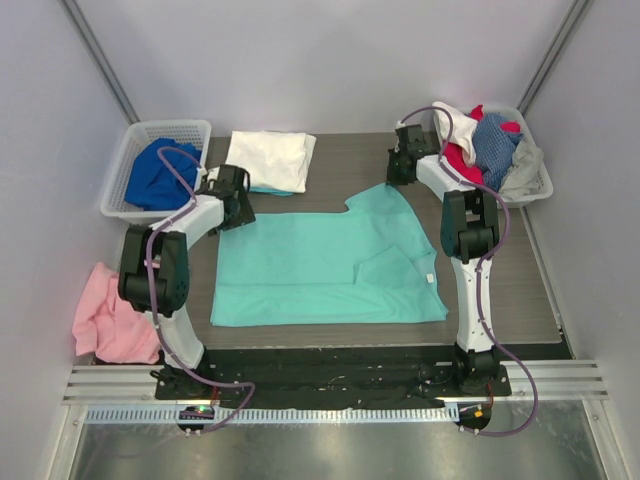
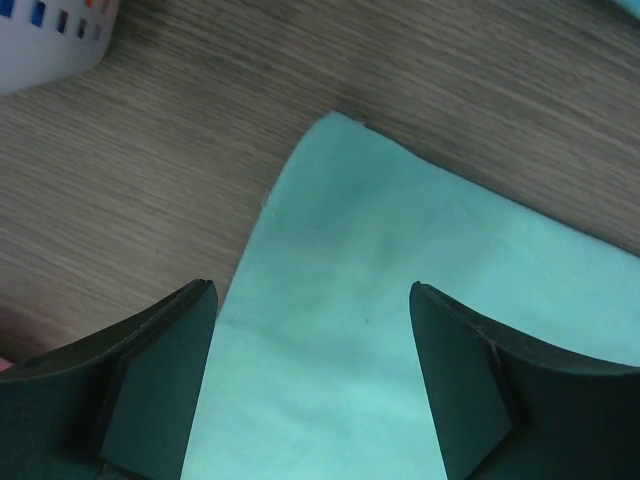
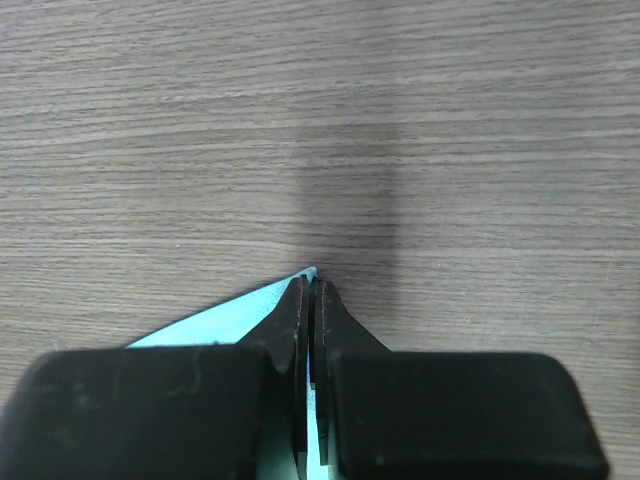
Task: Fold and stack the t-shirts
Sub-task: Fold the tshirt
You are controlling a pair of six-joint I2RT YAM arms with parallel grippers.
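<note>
A mint-green t-shirt (image 1: 320, 265) lies spread flat in the middle of the table. My left gripper (image 1: 234, 212) hovers open over its far left corner; in the left wrist view the gripper (image 2: 312, 290) stands wide apart above the cloth (image 2: 400, 300), holding nothing. My right gripper (image 1: 398, 176) is at the shirt's far right corner. In the right wrist view it (image 3: 313, 285) is shut on a thin edge of the mint shirt (image 3: 215, 328). A folded white t-shirt (image 1: 270, 158) lies at the back of the table.
A white lattice basket (image 1: 128, 150) at back left holds a royal blue tee (image 1: 160, 175); its corner shows in the left wrist view (image 2: 50, 45). A second basket (image 1: 540, 180) at back right holds red, grey and white clothes. A pink cloth (image 1: 110, 320) lies off the table's left edge.
</note>
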